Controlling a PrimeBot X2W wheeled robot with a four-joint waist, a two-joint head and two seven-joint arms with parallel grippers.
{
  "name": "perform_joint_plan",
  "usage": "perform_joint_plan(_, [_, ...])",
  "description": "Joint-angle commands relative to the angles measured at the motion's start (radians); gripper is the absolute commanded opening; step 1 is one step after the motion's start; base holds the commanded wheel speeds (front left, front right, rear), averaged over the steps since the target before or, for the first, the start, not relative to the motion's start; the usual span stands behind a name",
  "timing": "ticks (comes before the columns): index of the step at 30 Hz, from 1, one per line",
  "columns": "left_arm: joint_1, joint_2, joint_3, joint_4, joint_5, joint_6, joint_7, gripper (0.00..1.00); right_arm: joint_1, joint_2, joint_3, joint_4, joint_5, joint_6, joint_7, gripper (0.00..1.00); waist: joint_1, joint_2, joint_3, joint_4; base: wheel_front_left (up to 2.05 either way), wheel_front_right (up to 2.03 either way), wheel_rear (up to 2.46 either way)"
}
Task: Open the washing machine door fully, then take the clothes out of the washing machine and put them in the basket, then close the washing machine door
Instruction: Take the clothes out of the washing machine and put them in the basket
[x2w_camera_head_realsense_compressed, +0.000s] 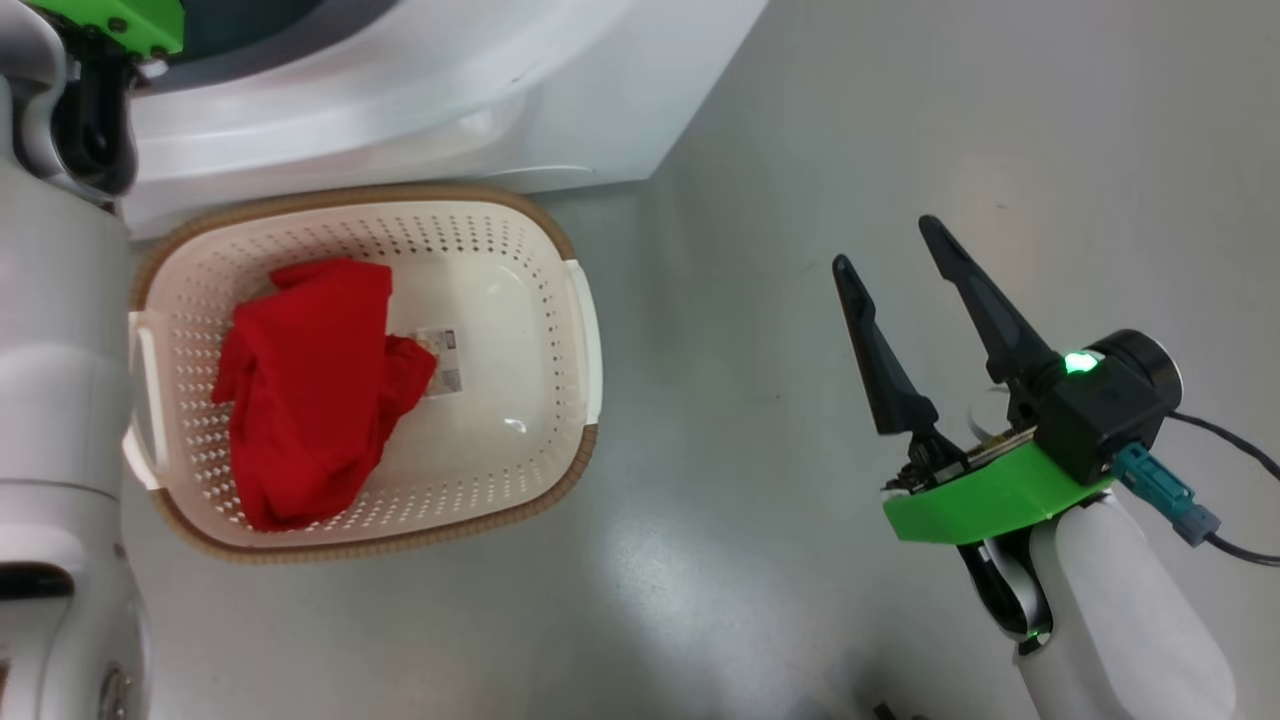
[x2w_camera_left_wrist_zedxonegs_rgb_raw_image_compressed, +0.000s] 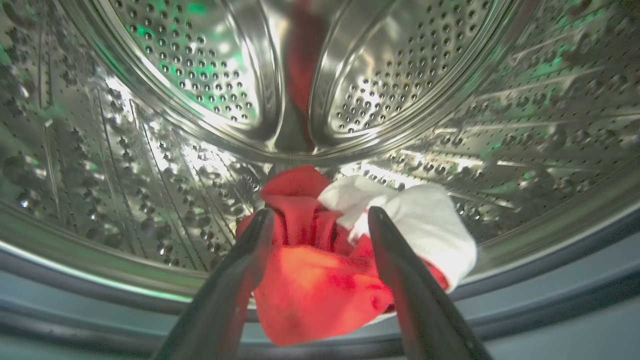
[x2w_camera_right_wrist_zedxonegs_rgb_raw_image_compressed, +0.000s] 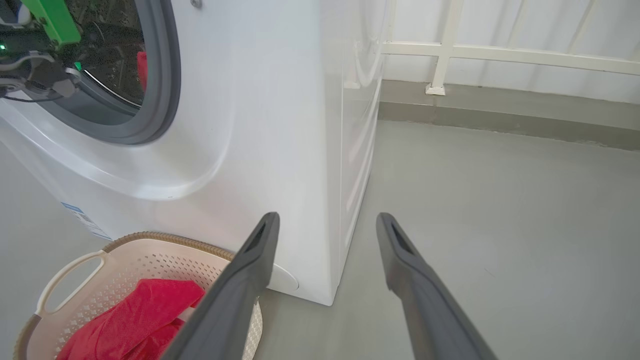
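Observation:
In the left wrist view my left gripper (x2w_camera_left_wrist_zedxonegs_rgb_raw_image_compressed: 320, 212) is open deep inside the steel drum (x2w_camera_left_wrist_zedxonegs_rgb_raw_image_compressed: 210, 60) of the washing machine (x2w_camera_head_realsense_compressed: 420, 100). Its two fingers stand either side of a crumpled red and white piece of the clothes (x2w_camera_left_wrist_zedxonegs_rgb_raw_image_compressed: 315, 290) lying on the drum's lower wall. The cream basket (x2w_camera_head_realsense_compressed: 470, 235) stands on the floor in front of the machine. A red garment (x2w_camera_head_realsense_compressed: 310, 400) lies in its left half. My right gripper (x2w_camera_head_realsense_compressed: 886, 242) hangs open and empty over the floor, well right of the basket. The washing machine door is out of view.
The right wrist view shows the machine's white front (x2w_camera_right_wrist_zedxonegs_rgb_raw_image_compressed: 250, 125), its grey rubber ring (x2w_camera_right_wrist_zedxonegs_rgb_raw_image_compressed: 167, 75), the basket (x2w_camera_right_wrist_zedxonegs_rgb_raw_image_compressed: 150, 255) below and my left wrist (x2w_camera_right_wrist_zedxonegs_rgb_raw_image_compressed: 40, 50) in the opening. Grey floor (x2w_camera_right_wrist_zedxonegs_rgb_raw_image_compressed: 500, 200) stretches right to a white railing (x2w_camera_right_wrist_zedxonegs_rgb_raw_image_compressed: 450, 50).

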Motion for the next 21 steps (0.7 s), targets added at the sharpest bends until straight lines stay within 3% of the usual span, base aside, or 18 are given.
perform_joint_plan(1, [-0.016, 0.043, 0.006, -0.007, 0.004, -0.004, 0.013, 1.0, -0.009, 0.003, 0.021, -0.019, 0.009, 0.006, -0.006, 1.0, 0.0, -0.0001, 0.014, -0.014, 0.0, 0.0, 0.0])
perform_joint_plan(20, [-0.092, 0.071, -0.089, 0.176, 0.064, 0.048, 0.173, 1.0, -0.026, 0.003, 0.025, 0.003, 0.056, 0.006, -0.006, 1.0, 0.0, -0.0001, 0.023, -0.051, 0.0, 0.0, 0.0])
perform_joint_plan(21, [-0.09, 0.074, -0.09, 0.179, 0.064, 0.051, 0.18, 0.9, -0.027, 0.003, 0.026, 0.003, 0.061, 0.006, -0.006, 1.0, 0.0, -0.0001, 0.022, -0.056, 0.0, 0.0, 0.0])
